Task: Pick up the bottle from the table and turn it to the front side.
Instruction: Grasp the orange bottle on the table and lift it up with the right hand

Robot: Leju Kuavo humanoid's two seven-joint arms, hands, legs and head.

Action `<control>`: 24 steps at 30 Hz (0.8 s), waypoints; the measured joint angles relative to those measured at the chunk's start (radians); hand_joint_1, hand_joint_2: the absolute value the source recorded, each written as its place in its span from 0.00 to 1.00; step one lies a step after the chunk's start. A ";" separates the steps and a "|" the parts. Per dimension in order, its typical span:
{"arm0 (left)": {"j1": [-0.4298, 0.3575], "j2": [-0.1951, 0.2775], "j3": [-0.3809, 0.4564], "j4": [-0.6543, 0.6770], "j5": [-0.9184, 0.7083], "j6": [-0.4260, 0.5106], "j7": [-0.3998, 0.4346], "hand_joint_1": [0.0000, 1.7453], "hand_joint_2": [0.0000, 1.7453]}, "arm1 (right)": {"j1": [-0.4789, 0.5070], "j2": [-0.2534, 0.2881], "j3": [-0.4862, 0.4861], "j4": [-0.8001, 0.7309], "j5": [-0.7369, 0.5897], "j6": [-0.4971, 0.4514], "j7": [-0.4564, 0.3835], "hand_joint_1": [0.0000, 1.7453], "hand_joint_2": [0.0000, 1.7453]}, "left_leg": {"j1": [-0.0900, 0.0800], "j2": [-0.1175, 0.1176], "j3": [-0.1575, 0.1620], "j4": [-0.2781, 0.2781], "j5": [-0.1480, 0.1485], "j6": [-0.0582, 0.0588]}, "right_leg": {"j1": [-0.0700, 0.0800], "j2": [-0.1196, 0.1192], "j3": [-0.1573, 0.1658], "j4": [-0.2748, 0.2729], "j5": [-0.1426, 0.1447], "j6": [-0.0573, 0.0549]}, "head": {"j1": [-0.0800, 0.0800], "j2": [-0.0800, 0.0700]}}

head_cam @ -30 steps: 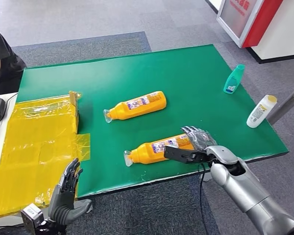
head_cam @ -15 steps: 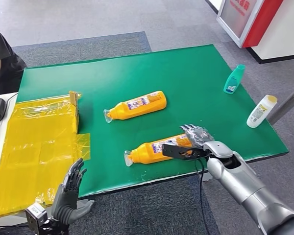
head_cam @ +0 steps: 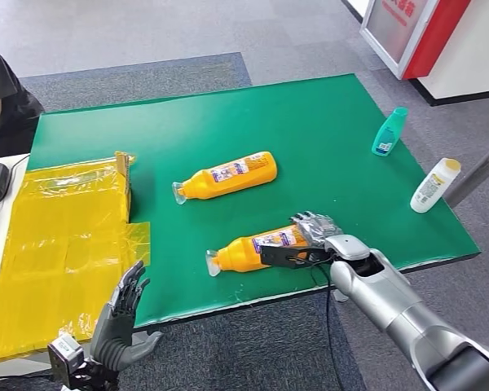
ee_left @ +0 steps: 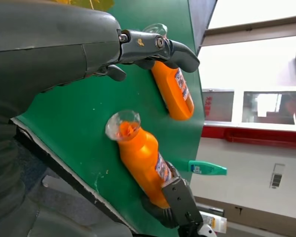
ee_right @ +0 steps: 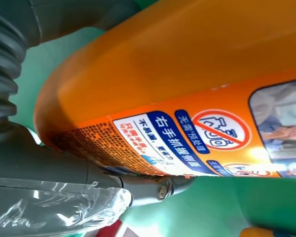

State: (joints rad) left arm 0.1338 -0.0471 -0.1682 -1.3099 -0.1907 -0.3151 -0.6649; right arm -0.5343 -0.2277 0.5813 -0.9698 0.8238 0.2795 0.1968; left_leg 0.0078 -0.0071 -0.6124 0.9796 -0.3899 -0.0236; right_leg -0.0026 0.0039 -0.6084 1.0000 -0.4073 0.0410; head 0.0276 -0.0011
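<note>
**Right hand closes on the near bottle**

Two orange bottles lie on their sides on the green desk (head_cam: 328,122), clear caps pointing toward 9 o'clock. The near bottle (head_cam: 254,250) lies close to the desk's front edge, at about 5 o'clock from the far bottle (head_cam: 226,177), which rests near the desk's middle.

The right hand (head_cam: 310,236) is at the near bottle's base end, fingers (head_cam: 313,221) curled over its top and the thumb stretched along its near side. From the right wrist, the orange body with its blue-and-white label presses right up against the hand, so the hand holds the near bottle, which still lies on the desk.

The left hand (head_cam: 122,314) hovers off the front edge at about 7 o'clock, fingers spread wide and holding nothing.

A yellow sheet (head_cam: 57,244) covers the desk's 9 o'clock end. At about 2 o'clock a teal bottle (head_cam: 389,131) lies near the edge, with a white bottle (head_cam: 434,185) at 3 o'clock, well apart from the orange pair. A person's dark sleeve (head_cam: 2,90) shows at 10 o'clock.
</note>
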 joint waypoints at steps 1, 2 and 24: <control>0.000 0.000 -0.001 0.000 0.000 0.000 0.000 0.00 1.00 | -0.003 0.001 0.002 0.003 -0.001 -0.001 -0.001 1.00 1.00 | 0.000 0.000 0.000 0.000 0.000 0.000 | 0.000 0.000 0.000 0.000 0.000 0.000 | 0.000 0.000; 0.000 0.001 -0.001 0.000 0.000 0.000 0.000 0.00 1.00 | -0.005 0.002 0.003 0.006 -0.002 -0.002 -0.004 1.00 1.00 | 0.000 0.000 0.000 0.000 0.000 0.000 | 0.000 0.000 0.000 0.000 0.000 0.000 | 0.000 0.000; 0.055 -0.013 0.061 -0.024 0.021 0.022 -0.001 0.00 1.00 | 0.306 -0.016 -0.174 -0.397 -0.216 -0.191 -0.069 1.00 1.00 | 0.000 -0.001 -0.002 0.000 -0.002 0.000 | 0.000 -0.001 -0.001 0.000 -0.002 0.000 | 0.000 0.000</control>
State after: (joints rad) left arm 0.1887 -0.0605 -0.1072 -1.3340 -0.1694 -0.2929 -0.6658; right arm -0.2282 -0.2435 0.4071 -1.3668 0.6082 0.0880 0.1282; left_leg 0.0078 -0.0081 -0.6139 0.9795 -0.3914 -0.0238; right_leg -0.0025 0.0029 -0.6093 0.9999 -0.4089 0.0409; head 0.0275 -0.0011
